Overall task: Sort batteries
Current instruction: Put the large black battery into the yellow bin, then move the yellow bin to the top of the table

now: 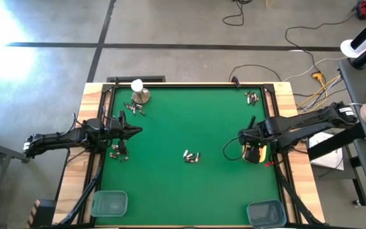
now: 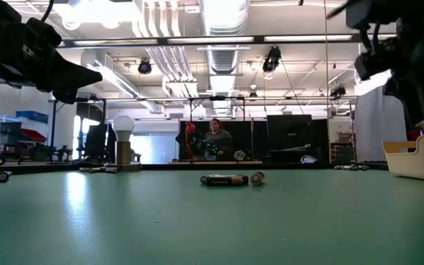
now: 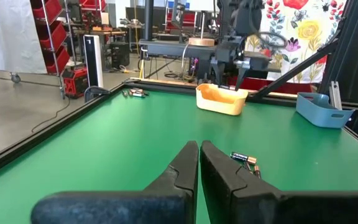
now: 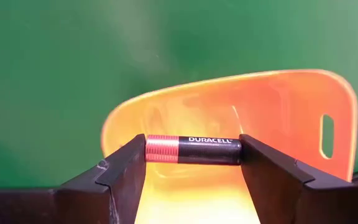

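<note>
Right pincer clamped end-to-end on black-and-copper cylindrical battery, held above orange plastic tray, right of frame centre in high view. Left pincer shut, held over green desk, left side.

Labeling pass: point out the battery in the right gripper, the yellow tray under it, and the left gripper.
Duracell battery (image 4: 192, 149): right wrist view, middle of its black body, clamped end to end.
Yellow tray (image 4: 291, 106): right wrist view, bare inner wall.
Left gripper (image 3: 199, 148): left wrist view, between its closed fingertips.
</note>
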`<action>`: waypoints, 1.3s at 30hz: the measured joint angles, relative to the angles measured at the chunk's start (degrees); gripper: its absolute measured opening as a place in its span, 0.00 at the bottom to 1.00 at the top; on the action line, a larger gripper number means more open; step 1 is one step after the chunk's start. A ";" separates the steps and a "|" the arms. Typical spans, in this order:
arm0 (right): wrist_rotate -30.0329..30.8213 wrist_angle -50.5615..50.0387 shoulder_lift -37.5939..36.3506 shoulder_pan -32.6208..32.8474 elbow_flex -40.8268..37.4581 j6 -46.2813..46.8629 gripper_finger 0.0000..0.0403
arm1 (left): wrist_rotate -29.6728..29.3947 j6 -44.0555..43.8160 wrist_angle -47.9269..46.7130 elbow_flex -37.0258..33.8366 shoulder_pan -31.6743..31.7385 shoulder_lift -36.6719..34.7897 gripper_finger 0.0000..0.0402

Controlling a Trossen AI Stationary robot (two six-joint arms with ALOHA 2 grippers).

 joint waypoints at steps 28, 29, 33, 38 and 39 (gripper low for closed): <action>10.88 -6.02 10.66 1.03 7.45 -1.03 0.78 | 0.00 0.00 -0.02 0.00 0.01 -0.02 0.00; 12.04 -5.29 10.65 1.07 9.09 -1.81 0.78 | 0.00 0.00 -0.02 0.01 0.00 -0.02 0.00; 12.66 2.32 11.15 1.01 12.81 -5.72 0.78 | 0.00 0.00 -0.02 0.02 0.00 0.00 0.00; 9.88 4.66 12.52 1.03 14.51 -7.63 0.78 | 0.00 0.00 -0.02 0.01 0.01 0.00 0.00; 8.89 2.58 12.60 1.06 14.88 -7.14 0.78 | 0.00 0.00 -0.02 0.01 0.00 0.00 0.00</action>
